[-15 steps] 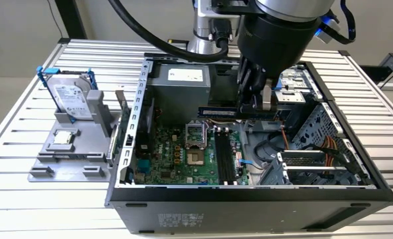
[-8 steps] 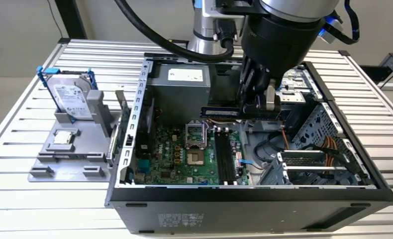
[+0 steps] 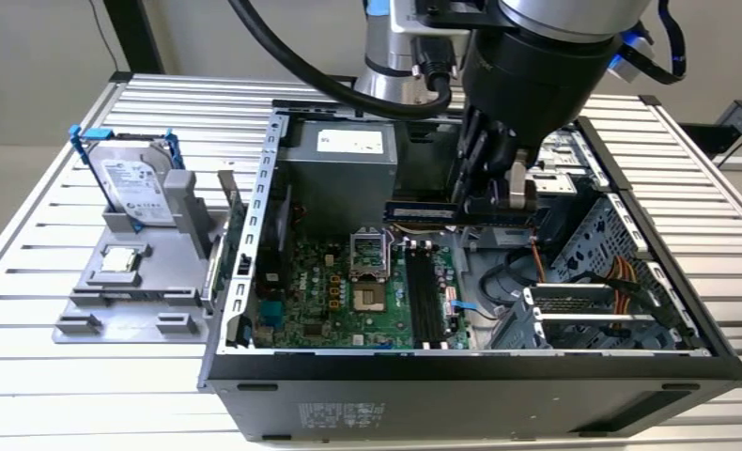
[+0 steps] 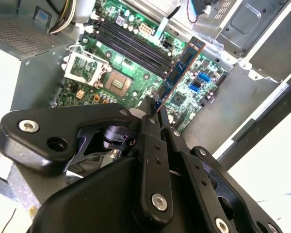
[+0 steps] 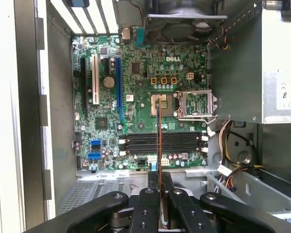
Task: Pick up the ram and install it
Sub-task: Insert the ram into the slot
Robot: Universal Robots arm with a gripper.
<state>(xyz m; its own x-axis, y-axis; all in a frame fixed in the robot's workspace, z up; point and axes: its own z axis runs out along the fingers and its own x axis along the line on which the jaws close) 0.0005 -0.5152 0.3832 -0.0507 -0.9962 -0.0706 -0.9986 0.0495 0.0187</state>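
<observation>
My gripper (image 3: 494,202) hangs over the open computer case, shut on the ram (image 3: 437,213), a long thin stick with dark chips held level above the motherboard (image 3: 346,291). In the second wrist view the ram (image 4: 180,70) juts out from between the black fingers (image 4: 153,121), over the green board. In the first wrist view I see the ram (image 5: 159,141) edge-on, crossing above the row of black memory slots (image 5: 160,142). The memory slots (image 3: 424,299) lie below the gripper, toward the front of the case. The ram is held in the air, apart from the slots.
The empty processor socket (image 3: 368,299) sits beside the slots, its metal cover (image 3: 366,249) flipped up. The grey power supply (image 3: 340,169) and drive cage (image 3: 596,244) flank the gripper. On the exterior view's left a grey holder (image 3: 133,282) carries a hard drive (image 3: 131,183) and a processor chip (image 3: 120,260).
</observation>
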